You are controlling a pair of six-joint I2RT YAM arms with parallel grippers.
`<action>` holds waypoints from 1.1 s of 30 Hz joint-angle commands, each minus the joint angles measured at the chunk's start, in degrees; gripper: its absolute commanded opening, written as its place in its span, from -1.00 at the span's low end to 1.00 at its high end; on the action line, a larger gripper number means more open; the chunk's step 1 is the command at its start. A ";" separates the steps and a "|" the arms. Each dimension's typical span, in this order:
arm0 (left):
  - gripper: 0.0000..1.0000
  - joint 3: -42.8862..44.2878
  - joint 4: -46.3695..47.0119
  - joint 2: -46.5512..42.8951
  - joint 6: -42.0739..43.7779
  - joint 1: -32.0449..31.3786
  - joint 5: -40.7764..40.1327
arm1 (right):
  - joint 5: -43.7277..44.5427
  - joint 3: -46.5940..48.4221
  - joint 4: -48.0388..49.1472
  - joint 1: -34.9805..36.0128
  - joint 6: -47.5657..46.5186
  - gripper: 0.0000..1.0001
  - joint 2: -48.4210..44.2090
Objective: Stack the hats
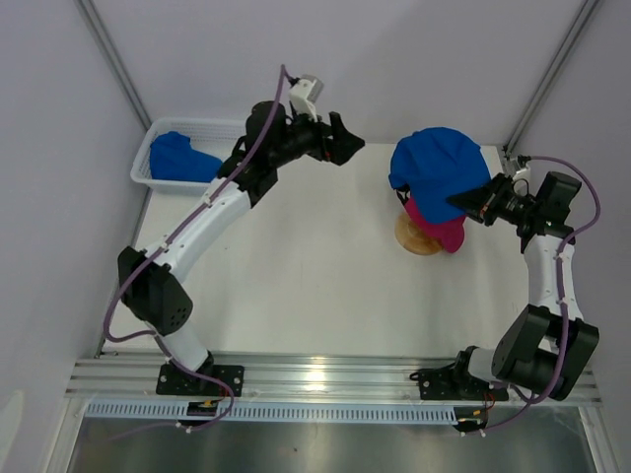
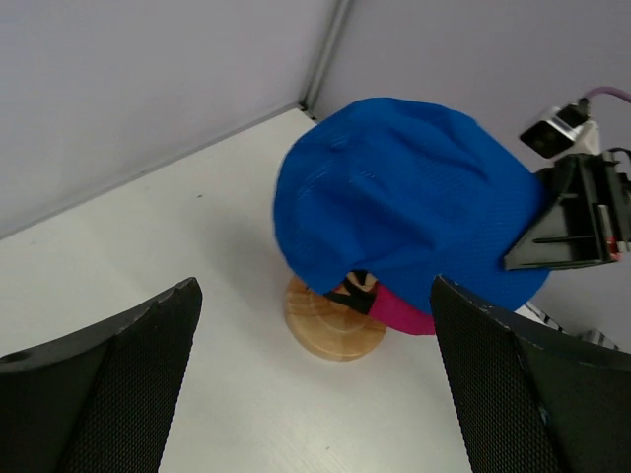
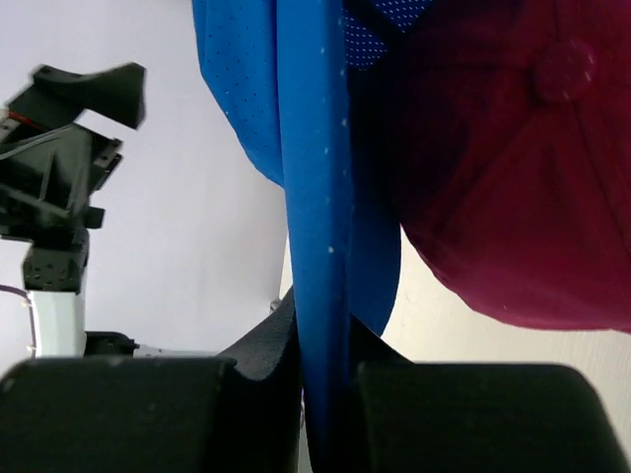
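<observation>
Top external: royal blue cap (image 1: pixel 439 158) drapes over magenta cap (image 1: pixel 449 235).

A royal blue cap (image 1: pixel 439 163) is draped over a magenta cap (image 1: pixel 446 233) atop the wooden stand (image 1: pixel 411 240) — a second blue cap (image 1: pixel 177 158) is crumpled well left of it.

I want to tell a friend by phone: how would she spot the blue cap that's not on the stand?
A white basket sits at the table's far left corner. The blue cap lies inside it, alone; the other blue cap tops a pink one on the stand.
</observation>
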 commanded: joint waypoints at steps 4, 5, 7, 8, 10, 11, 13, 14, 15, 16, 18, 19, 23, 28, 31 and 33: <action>0.99 10.27 -2.91 5.81 8.39 -6.58 0.16 | 2.82 -2.81 -4.32 -3.18 -5.55 -0.60 -4.33; 0.99 10.90 -2.99 7.29 8.74 -7.37 -0.63 | 3.61 -2.99 -4.84 -4.40 -5.81 -0.60 -4.60; 0.99 13.87 -3.95 8.88 9.71 -8.25 -1.42 | 4.85 -4.48 -3.89 -6.25 -4.33 -0.56 -5.30; 0.99 14.68 -4.74 10.46 10.24 -9.04 -2.56 | 4.93 -5.26 -1.36 -7.39 -3.10 -0.53 -5.48; 0.99 16.95 -6.85 11.70 11.82 -9.83 -3.53 | 4.85 -7.90 1.81 -10.90 1.89 -0.38 -5.74; 0.99 17.32 -7.12 12.14 12.69 -10.53 -3.97 | 4.67 -8.78 5.14 -11.96 3.40 -0.33 -5.74; 0.99 17.32 -6.78 12.93 13.49 -11.15 -5.73 | 4.93 -10.54 7.45 -13.63 6.47 -0.22 -5.48; 0.99 17.15 -6.60 13.11 13.84 -11.59 -6.17 | 5.20 -10.81 9.11 -13.81 7.01 -0.18 -5.39; 0.99 17.23 -6.68 13.63 13.76 -11.77 -6.69 | 5.63 -10.90 9.91 -13.90 7.45 -0.14 -5.22; 0.99 17.49 -6.51 13.81 13.67 -11.86 -6.79 | 5.81 -11.16 10.96 -13.90 9.03 -0.14 -4.96; 0.99 17.50 -6.42 14.42 12.97 -12.12 -6.61 | 6.25 -11.34 14.56 -13.90 10.18 -0.19 -4.69; 0.99 17.50 -6.42 14.51 12.79 -12.21 -6.61 | 6.25 -11.34 15.18 -13.82 10.44 -0.23 -4.60; 0.99 17.32 -6.51 15.04 12.79 -12.65 -7.84 | 5.90 -11.69 18.44 -13.81 11.94 -0.59 -4.86; 0.99 15.83 -6.07 14.87 13.05 -12.74 -8.89 | 1.87 -12.13 27.04 -13.81 19.40 -1.00 -4.95; 0.99 14.08 -5.11 14.17 13.93 -12.65 -10.47 | 0.81 -11.34 31.45 -12.85 23.44 -1.00 -6.27; 0.99 12.85 -4.58 13.55 14.72 -12.65 -11.88 | 0.98 -9.77 31.54 -11.02 24.24 -1.00 -7.06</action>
